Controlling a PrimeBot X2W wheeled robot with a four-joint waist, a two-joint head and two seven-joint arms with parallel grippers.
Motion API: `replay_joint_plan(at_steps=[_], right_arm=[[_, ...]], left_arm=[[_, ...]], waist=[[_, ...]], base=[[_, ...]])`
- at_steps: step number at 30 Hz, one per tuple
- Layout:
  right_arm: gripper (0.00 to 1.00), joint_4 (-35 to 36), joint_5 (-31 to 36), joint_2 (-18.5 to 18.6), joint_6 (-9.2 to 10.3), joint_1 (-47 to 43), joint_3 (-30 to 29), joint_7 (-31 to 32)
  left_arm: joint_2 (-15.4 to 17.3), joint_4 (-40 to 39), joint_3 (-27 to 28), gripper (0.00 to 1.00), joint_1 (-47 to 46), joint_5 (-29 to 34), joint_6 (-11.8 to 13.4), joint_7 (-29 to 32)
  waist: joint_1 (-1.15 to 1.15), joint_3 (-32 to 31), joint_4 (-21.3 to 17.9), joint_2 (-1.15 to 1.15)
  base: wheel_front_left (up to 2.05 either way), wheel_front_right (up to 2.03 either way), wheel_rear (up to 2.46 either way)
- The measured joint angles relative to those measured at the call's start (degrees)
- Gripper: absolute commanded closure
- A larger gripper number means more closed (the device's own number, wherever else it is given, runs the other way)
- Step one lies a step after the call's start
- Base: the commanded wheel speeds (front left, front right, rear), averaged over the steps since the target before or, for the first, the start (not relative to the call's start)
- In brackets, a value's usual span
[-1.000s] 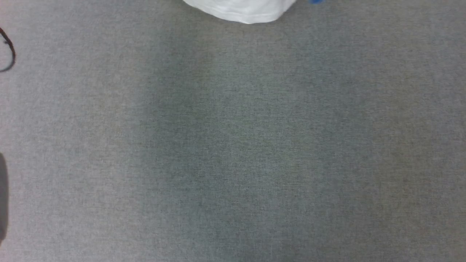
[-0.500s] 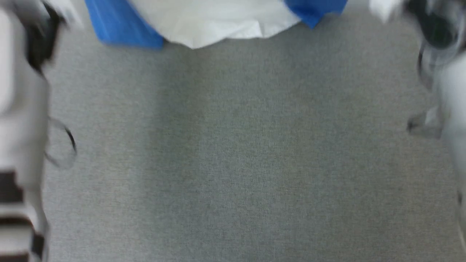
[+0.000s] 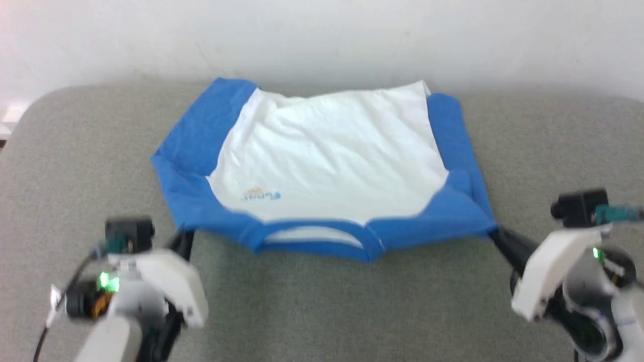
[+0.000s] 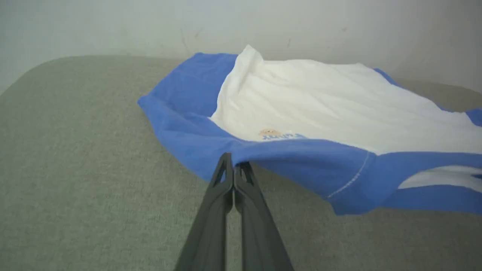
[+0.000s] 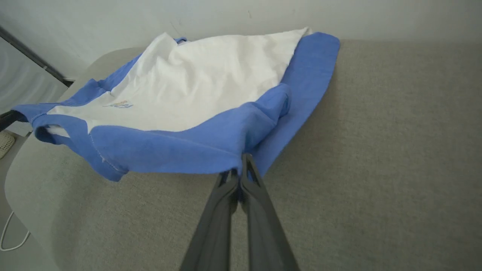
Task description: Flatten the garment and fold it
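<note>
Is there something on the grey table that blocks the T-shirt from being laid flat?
Nothing visible does. The left claw and the right claw each pinch the blue shoulder edge of the T-shirt, and no object shows on the table in front of or beside it.

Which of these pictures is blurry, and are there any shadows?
Head view: soft throughout, the white T-shirt with blue sleeves smeared; left wrist view: sharp, faint shadow under the lifted edge on the grey fabric surface; right wrist view: sharp, even light.
</note>
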State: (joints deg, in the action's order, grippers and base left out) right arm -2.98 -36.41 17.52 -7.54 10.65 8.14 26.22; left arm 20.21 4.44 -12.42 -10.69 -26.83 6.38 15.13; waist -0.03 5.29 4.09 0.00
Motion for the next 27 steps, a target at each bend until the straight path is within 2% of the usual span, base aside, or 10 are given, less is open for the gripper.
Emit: replay_joint_plan(at_steps=[4,7,15,18,22,23,24,27], right_arm=[[1.00,2.1,4.2,-1.4,0.00,-8.3,-2.1,3.1],[1.00,3.5,7.3,-1.7,-0.01,-13.0,-2.5,6.4],[1.00,8.1,12.9,-2.5,-0.08,-20.3,-4.0,17.7],[1.00,8.9,13.9,-3.0,-0.08,-21.3,-4.1,20.4],[1.00,8.9,15.0,-3.9,-0.08,-21.5,-4.1,20.5],[0.92,8.8,15.3,-4.2,-0.08,-21.5,-4.1,20.1],[0.00,8.8,15.4,-4.5,-0.08,-21.4,-4.0,20.1],[0.00,9.0,15.5,-4.6,-0.07,-21.4,-4.1,20.1]], left_arm=[[-0.1,-3.1,0.4,1.00,10.1,-1.6,3.1,3.8],[0.0,-4.3,0.3,1.00,15.3,-2.7,4.5,7.2],[1.8,-6.9,0.3,1.00,22.8,-6.0,7.8,18.0],[1.9,-7.0,0.3,1.00,23.7,-6.8,8.3,19.7],[1.3,-6.7,0.7,1.00,23.7,-7.5,8.3,18.1],[1.0,-6.5,0.8,0.72,23.5,-7.5,8.3,17.4],[0.9,-6.3,0.8,0.00,23.5,-7.5,8.3,17.3],[0.8,-6.1,1.9,0.00,23.4,-7.9,8.9,16.6]], waist=[[0.01,-2.2,0.3,0.00],[0.01,-3.3,0.7,0.00],[0.02,-4.3,1.8,0.00],[0.03,-4.4,1.8,0.00],[0.03,-4.4,1.7,0.00],[0.03,-4.4,1.7,0.00],[0.03,-4.4,1.7,0.00],[0.03,-4.2,1.6,0.00]], base=[[0.00,0.00,0.00],[0.00,0.00,0.00],[0.00,0.00,0.00],[0.00,0.00,0.00],[0.00,0.00,0.00],[0.00,0.00,0.00],[0.00,0.00,0.00],[0.00,0.00,0.00]])
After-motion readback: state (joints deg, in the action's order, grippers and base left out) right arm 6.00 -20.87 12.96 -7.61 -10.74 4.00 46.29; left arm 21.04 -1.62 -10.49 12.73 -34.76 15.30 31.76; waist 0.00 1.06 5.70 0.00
